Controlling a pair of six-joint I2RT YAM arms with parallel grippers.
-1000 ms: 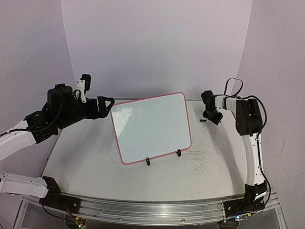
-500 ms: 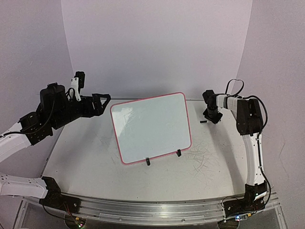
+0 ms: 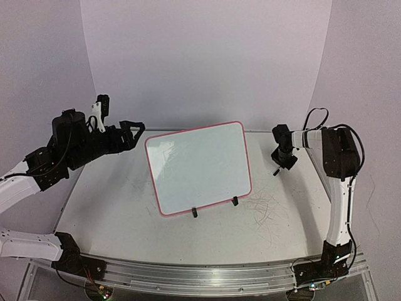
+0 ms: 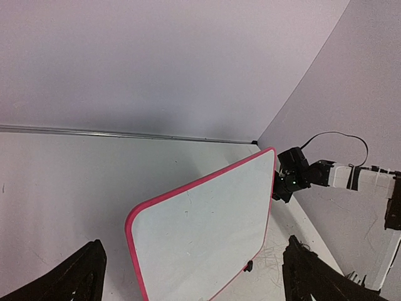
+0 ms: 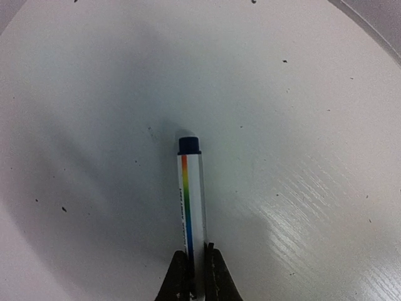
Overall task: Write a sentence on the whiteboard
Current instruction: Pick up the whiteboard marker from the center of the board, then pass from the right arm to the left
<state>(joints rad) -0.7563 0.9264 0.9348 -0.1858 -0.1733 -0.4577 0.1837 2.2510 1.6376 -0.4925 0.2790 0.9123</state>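
The whiteboard (image 3: 199, 166) stands tilted on its wire stand in the middle of the table, pink-framed. Its glossy face is blank, and no sentence is in view. It also fills the lower centre of the left wrist view (image 4: 207, 232). My right gripper (image 3: 277, 168) hangs to the right of the board, pointing down at the tabletop. It is shut on a white marker (image 5: 192, 200) with a rainbow stripe and a dark blue cap, which points away from the jaws (image 5: 195, 276). My left gripper (image 3: 136, 135) hovers open left of the board's upper left corner, holding nothing.
Two black feet (image 3: 195, 213) of the stand rest on the scratched white tabletop. Grey scribble marks (image 3: 266, 207) lie right of the board. A metal rail (image 4: 125, 133) runs along the table's back edge under the curved lilac wall.
My right gripper has shut on the marker and shifted right and nearer. My left gripper drew back to the left, away from the board's corner, and has stayed open.
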